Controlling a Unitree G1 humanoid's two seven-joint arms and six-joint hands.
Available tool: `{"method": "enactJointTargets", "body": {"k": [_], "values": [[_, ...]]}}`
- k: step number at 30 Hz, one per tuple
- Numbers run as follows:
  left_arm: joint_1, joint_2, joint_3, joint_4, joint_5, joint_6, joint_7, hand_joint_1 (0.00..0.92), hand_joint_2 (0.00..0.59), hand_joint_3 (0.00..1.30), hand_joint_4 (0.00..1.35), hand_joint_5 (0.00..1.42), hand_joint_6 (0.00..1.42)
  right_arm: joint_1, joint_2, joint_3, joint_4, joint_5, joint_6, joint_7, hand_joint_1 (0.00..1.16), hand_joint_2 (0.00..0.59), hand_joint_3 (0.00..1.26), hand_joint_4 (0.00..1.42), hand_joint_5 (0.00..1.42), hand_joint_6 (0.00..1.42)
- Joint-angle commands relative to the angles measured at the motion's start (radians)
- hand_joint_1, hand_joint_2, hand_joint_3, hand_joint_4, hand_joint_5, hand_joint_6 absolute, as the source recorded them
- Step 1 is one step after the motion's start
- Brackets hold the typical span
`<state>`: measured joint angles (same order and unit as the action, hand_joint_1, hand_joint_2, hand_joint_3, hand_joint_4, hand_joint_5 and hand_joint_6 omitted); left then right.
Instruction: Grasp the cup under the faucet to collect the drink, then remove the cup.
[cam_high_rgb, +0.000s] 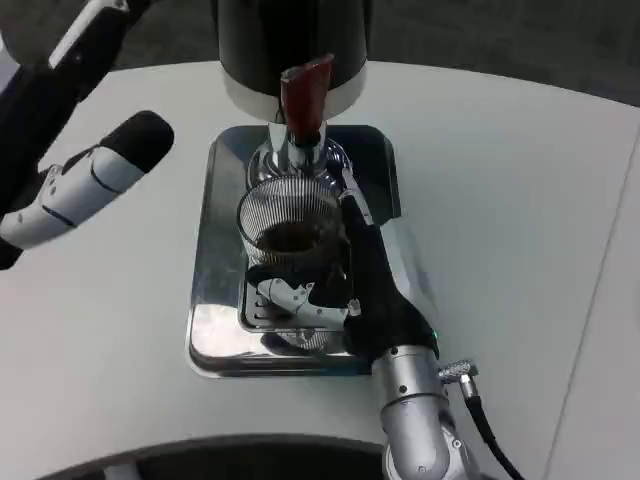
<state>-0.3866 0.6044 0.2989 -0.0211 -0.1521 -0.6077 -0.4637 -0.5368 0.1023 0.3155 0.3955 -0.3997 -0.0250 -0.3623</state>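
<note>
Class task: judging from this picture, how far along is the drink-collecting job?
Done: the right robot hand has reached the ribbed glass cup under the faucet, and dark drink already sits inside. In hand: closing the fingers around the cup. Left: lifting the cup off the metal tray. The left robot hand waits aside.

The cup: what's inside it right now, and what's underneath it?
Inside the cup a dark drink shows low down, under the faucet. The right hand is closing around the cup, covering its base; around it lies the shiny drip tray. Whether the base touches the tray can't be seen.
</note>
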Motion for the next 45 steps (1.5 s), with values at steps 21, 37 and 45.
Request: {"method": "enactJointTargets", "body": {"k": [21, 37, 45], "values": [[0.012, 0.023, -0.002, -0.005, -0.001, 0.013, -0.005, 0.0, 0.21, 0.0, 0.0, 0.06, 0.0, -0.011, 0.083, 0.012, 0.094, -0.002, -0.125, -0.218, 1.12, 0.089, 0.76, 0.88, 0.88, 1.1], [0.015, 0.015, -0.009, -0.007, 0.001, 0.016, -0.001, 0.0, 0.208, 0.0, 0.0, 0.06, 0.0, 0.047, 0.066, 0.037, -0.034, -0.019, -0.091, -0.205, 1.12, 0.078, 0.81, 0.95, 0.93, 1.21], [0.044, 0.016, -0.002, -0.03, 0.003, 0.024, 0.002, 0.0, 0.208, 0.0, 0.0, 0.06, 0.0, 0.091, 0.045, 0.052, -0.121, -0.044, -0.056, -0.174, 1.12, 0.078, 0.81, 0.96, 0.94, 1.22]]}}
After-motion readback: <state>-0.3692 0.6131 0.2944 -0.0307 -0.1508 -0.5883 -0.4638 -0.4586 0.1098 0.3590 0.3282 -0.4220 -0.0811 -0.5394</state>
